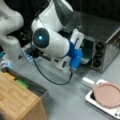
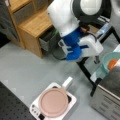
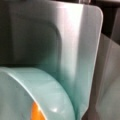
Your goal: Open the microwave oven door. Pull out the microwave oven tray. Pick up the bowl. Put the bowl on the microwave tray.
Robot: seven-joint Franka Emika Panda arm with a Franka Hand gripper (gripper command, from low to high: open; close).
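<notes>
The small round pale teal bowl (image 3: 32, 95) sits over the flat pale grey-green metal tray (image 3: 75, 37), at the wrist view's 7 o'clock. The claw is fully open. Risk: the tray's rounded edge lies just beside the bowl, so off-centre placement could tip it off.

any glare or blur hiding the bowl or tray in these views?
Wrist view: bright glare streak on the microwave oven tray, bowl close and soft. In a front view, the arm hides most of the oven opening; bowl blurred at the right edge.
</notes>
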